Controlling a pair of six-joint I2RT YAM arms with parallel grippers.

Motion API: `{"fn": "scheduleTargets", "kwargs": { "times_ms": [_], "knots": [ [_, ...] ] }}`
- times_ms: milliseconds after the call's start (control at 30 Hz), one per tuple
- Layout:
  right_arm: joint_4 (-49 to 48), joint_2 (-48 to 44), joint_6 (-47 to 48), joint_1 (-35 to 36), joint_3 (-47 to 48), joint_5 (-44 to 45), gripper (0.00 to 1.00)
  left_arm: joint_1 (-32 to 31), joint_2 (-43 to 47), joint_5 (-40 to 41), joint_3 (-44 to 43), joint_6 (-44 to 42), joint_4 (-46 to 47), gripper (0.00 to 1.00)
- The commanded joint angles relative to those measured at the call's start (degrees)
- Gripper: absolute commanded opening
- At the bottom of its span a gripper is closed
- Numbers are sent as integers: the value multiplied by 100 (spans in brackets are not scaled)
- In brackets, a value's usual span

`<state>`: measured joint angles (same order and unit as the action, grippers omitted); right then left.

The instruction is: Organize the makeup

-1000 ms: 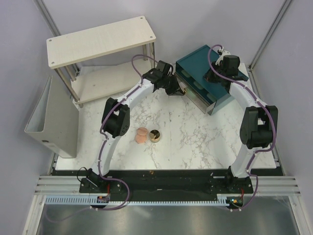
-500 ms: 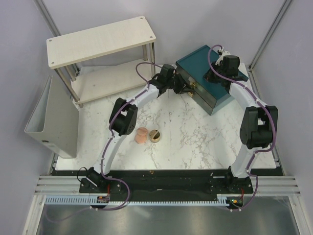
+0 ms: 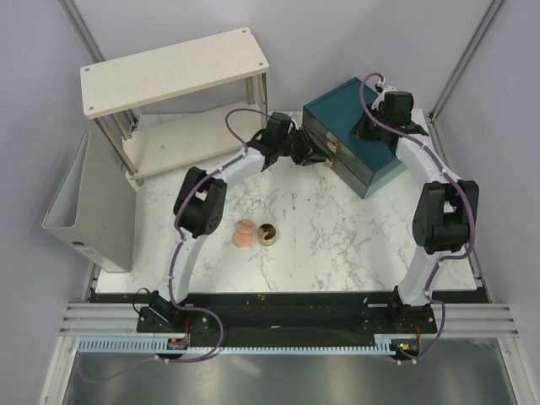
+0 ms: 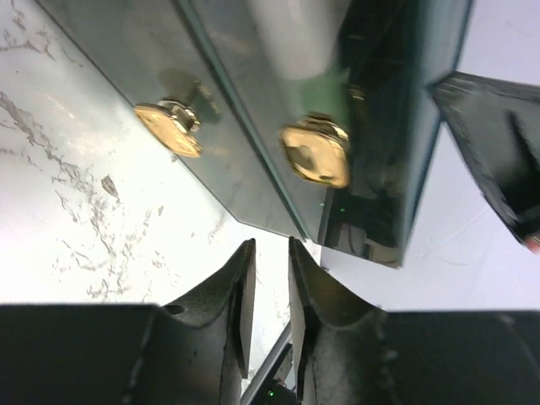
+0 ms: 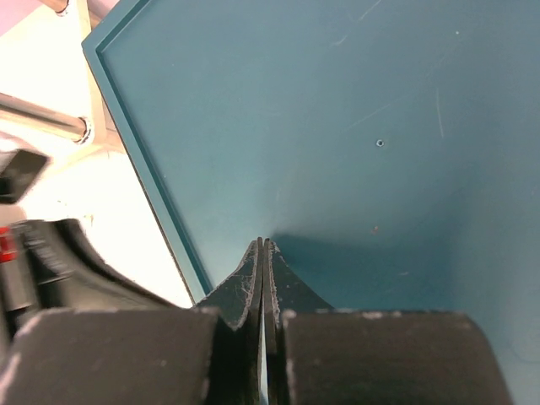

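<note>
A peach-pink sponge (image 3: 244,232) and a round gold-rimmed pot (image 3: 267,234) lie side by side on the marble table, left of centre. The peach tube and the mint-green piece are out of view. My left gripper (image 3: 314,154) sits just in front of the teal drawer box (image 3: 333,110), whose drawers are closed. In the left wrist view the gripper (image 4: 270,245) has its fingers a narrow gap apart, empty, below two gold knobs (image 4: 316,152). My right gripper (image 3: 367,129) rests shut on the box top (image 5: 337,126), fingertips together (image 5: 262,242).
A two-level wooden shelf (image 3: 177,72) stands at the back left. A grey bin (image 3: 84,211) stands at the left table edge. The teal box fills the back right corner.
The box's upper drawer stood pulled out a second ago and is now closed. My left gripper moved right against the drawer front, then back a little. The right arm barely moved.
</note>
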<state>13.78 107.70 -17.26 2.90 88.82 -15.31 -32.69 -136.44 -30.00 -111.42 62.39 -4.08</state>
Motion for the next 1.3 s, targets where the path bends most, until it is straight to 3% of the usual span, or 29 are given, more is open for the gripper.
{"fn": "scheduleTargets", "kwargs": {
  "times_ms": [0,100,200,233,367,433,533,600,700,900,933,967,1133,1267],
  "knots": [
    [1118,392,-94,62,328,2,0,157,847,-164,383,-464,364,32],
    [1197,523,-94,62,671,89,0,245,1215,-243,717,-841,189,36],
    [1285,673,-102,71,1032,107,0,272,1637,-7,736,-1806,-776,39],
    [1302,691,-129,62,1172,99,0,272,1769,316,709,-2410,-1466,40],
    [1303,744,-226,71,1436,11,2,184,2690,1801,848,-3933,-2805,42],
    [1303,735,-199,88,1542,2,3,131,3025,2556,1121,-4635,-2993,44],
    [1180,735,-182,150,1603,2,8,140,3650,2938,1683,-5173,-3212,53],
    [1144,744,-225,194,1717,19,12,140,4018,2982,1886,-5184,-3493,72],
    [1075,682,-340,299,1911,204,16,157,4458,2965,2352,-4965,-3477,92],
    [1004,1094,-217,466,2955,99,19,166,4477,2464,2423,-4903,-3512,91],
    [934,1252,-173,484,3044,46,14,157,4408,2507,2405,-4921,-3460,91],
    [864,1340,-147,501,3132,-24,0,157,4381,2542,2379,-4956,-3433,90],
    [390,1806,-515,607,3458,-43,0,149,4205,2745,1888,-5202,-3617,89],
    [-164,2105,-831,677,3458,562,0,149,4100,2596,1746,-5071,-3609,88]
  ]
}}
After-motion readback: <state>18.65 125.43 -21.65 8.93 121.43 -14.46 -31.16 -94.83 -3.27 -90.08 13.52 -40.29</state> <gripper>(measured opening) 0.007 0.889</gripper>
